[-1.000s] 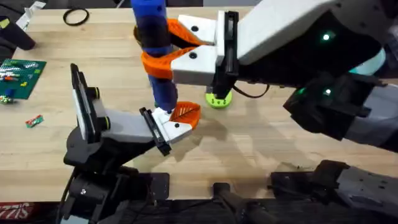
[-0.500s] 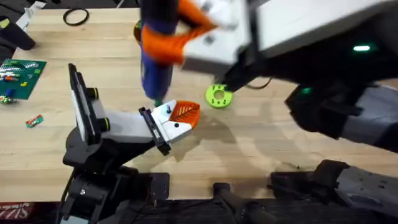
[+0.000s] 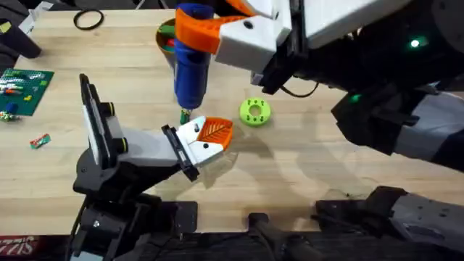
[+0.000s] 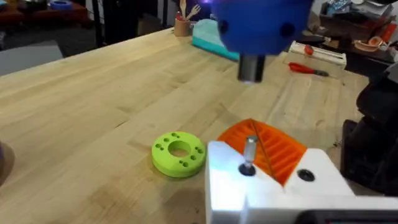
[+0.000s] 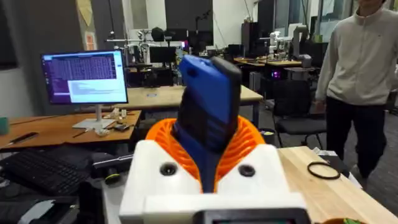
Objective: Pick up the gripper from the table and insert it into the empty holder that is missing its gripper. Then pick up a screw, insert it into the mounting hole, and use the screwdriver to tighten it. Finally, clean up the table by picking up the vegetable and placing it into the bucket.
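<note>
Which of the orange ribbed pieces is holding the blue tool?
The upper orange fingers, clamped around the screwdriver. The small gripper below sits mounted in the holder.

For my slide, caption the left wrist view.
Blue screwdriver hangs above the screw standing in the white holder, orange gripper seated behind it.

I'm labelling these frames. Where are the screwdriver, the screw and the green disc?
screwdriver point(image 3: 191, 69), overhead view, on its blue barrel.
screw point(image 4: 249, 149), left wrist view, on its upright shaft.
green disc point(image 3: 254, 112), overhead view, on its flat top.
</note>
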`<state>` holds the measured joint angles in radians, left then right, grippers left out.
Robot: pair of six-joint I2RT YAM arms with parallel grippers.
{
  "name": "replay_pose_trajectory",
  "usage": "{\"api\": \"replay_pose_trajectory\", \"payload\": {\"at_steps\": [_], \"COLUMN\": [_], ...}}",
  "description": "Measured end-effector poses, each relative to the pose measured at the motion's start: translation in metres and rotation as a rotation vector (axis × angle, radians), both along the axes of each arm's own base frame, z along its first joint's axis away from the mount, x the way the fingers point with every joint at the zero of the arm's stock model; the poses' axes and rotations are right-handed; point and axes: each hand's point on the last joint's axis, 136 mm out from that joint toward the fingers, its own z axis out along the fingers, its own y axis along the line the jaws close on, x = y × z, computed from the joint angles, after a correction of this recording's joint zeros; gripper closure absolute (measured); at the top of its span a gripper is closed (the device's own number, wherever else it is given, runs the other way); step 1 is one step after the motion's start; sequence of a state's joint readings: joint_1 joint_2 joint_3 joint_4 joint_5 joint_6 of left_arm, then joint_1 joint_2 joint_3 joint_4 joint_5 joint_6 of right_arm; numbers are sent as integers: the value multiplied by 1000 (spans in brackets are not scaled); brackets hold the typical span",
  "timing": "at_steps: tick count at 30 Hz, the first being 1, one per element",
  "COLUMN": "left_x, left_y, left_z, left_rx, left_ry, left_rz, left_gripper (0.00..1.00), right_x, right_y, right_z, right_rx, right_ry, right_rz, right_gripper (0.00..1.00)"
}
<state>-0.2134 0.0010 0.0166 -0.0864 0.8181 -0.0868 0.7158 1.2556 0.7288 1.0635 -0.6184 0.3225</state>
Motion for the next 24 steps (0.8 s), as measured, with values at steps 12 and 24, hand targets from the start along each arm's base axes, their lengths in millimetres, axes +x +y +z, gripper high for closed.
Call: {"api": "replay_pose_trajectory", "payload": {"at_steps": [12,24], "left_x": [0,0], "left_y": [0,0], "left_z": [0,0], "left_rx": [0,0], "left_ry": [0,0], "left_rz": [0,0], "left_gripper": [990,990], "right_x": [54,146], "right_y": [-31,-129], "right_z": [-21,-103], "right_rx": [-69,-174], "right_ry": [105,593], "right_rz": [-149,-464], "right_gripper": [941,940]}}
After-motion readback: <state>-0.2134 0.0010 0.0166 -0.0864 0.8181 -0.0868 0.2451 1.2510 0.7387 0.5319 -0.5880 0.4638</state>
